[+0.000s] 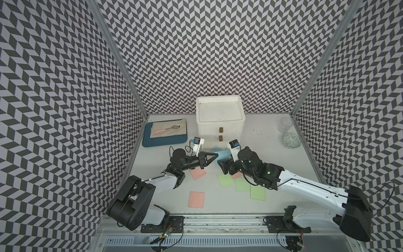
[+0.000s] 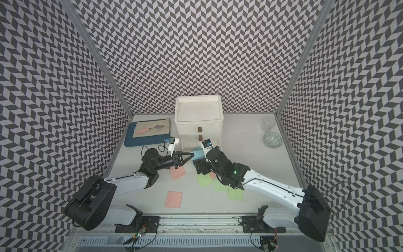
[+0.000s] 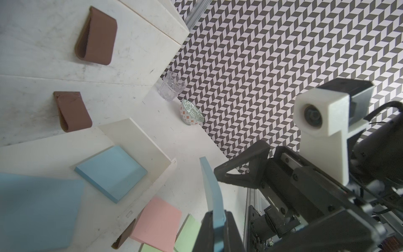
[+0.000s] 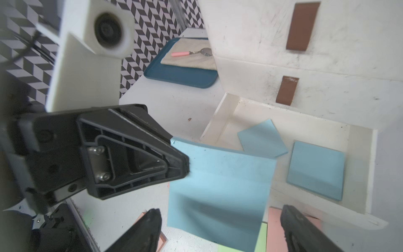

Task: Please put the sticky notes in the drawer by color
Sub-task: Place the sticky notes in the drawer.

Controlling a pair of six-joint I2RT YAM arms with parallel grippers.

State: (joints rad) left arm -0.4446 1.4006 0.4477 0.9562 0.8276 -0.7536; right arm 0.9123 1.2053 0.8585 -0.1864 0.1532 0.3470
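Pink paper lies closest to the front edge of the table — one pink sticky note flat and alone. A second pink note lies just behind it, partly under the left arm, and a third pink note peeks out under the right arm. Three green sticky notes lie close together near the middle, side by side.

At the back edge stands the white drawer unit. Its two upper drawers are shut, each with a brown tab handle. Its bottom drawer is pulled out, and two blue sticky notes lie flat inside it.

The left gripper is squeezed tight on one edge of the third blue sticky note and holds it up in the air, just in front of the open drawer. The right gripper has its jaws spread wide — one finger on each side of that blue note, holding nothing.

A blue tray with a cloth and a spoon sits near the back left corner. A clear glass and a small patterned bowl stand by the right edge.
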